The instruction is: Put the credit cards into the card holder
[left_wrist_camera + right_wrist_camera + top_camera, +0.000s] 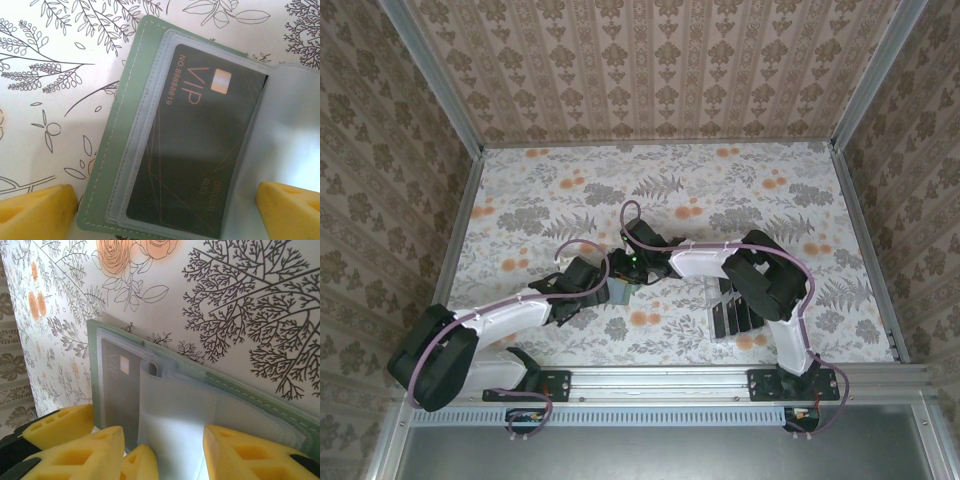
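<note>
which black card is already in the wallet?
The VIP card, under the green card holder's clear sleeve. The other black cards stand in the clear rack.

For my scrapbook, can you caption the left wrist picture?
Black VIP card lying in the open green card holder.

Table top is covered by a white floral-print sheet with orange roses and grey ferns (740,190). Three sides are closed off by beige damask-striped wallpaper walls (650,60), joined at silver aluminium corner posts (432,78). Near edge is bounded by a silver aluminium extrusion rail (660,383), with a flat grey panel (650,450) below it. Lighting is even, only soft shadows are cast
</note>
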Action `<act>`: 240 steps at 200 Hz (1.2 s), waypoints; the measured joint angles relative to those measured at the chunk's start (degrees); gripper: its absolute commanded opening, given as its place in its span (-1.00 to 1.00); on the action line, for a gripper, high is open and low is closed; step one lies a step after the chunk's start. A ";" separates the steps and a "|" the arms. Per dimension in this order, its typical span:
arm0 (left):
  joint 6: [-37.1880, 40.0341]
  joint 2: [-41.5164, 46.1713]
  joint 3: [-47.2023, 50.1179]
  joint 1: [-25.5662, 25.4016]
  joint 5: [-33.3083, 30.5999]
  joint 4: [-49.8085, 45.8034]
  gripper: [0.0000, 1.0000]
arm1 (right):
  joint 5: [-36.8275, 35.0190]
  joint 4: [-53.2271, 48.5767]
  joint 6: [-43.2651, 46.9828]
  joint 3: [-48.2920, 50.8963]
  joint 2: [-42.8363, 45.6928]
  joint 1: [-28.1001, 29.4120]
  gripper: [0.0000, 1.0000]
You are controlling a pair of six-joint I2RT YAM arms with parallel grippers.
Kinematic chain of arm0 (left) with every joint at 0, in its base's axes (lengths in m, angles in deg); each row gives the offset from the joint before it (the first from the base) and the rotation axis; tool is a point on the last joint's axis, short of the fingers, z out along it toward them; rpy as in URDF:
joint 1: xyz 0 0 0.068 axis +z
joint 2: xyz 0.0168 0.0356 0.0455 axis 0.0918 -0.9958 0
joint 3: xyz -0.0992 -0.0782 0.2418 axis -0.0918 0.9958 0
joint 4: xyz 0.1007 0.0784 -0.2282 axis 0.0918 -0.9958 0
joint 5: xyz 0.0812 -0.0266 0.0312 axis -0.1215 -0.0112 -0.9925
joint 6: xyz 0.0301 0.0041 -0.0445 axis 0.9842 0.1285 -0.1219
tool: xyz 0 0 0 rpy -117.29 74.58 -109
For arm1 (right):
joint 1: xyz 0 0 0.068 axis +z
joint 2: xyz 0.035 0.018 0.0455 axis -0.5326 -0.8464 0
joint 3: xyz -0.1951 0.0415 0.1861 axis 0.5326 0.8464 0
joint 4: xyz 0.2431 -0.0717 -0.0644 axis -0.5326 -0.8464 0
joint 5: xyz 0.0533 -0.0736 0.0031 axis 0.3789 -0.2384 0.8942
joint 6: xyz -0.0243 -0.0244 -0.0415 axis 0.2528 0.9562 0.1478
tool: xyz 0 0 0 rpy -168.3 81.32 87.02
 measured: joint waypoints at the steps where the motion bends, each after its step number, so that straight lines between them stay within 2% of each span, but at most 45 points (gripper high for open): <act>1: 0.00 0.00 0.00 0.02 0.00 0.00 0.92 | 0.00 0.02 0.00 -0.02 -0.02 0.00 -0.06; 50: 0.00 1.62 0.02 0.20 0.61 -1.11 1.00 | 0.39 1.09 -0.46 -1.38 -1.42 0.17 -0.06; 121: 0.00 11.82 0.11 1.36 0.37 -6.12 1.00 | 1.62 3.91 -2.16 -1.44 -1.60 0.37 -0.06; 164: 0.26 10.84 0.83 1.62 1.18 -4.74 1.00 | 1.79 4.83 -2.56 -1.44 -2.40 0.39 -0.06; 240: 0.85 3.91 2.43 1.60 2.67 1.09 0.99 | 2.25 5.33 -3.04 -1.46 -2.78 0.66 -0.06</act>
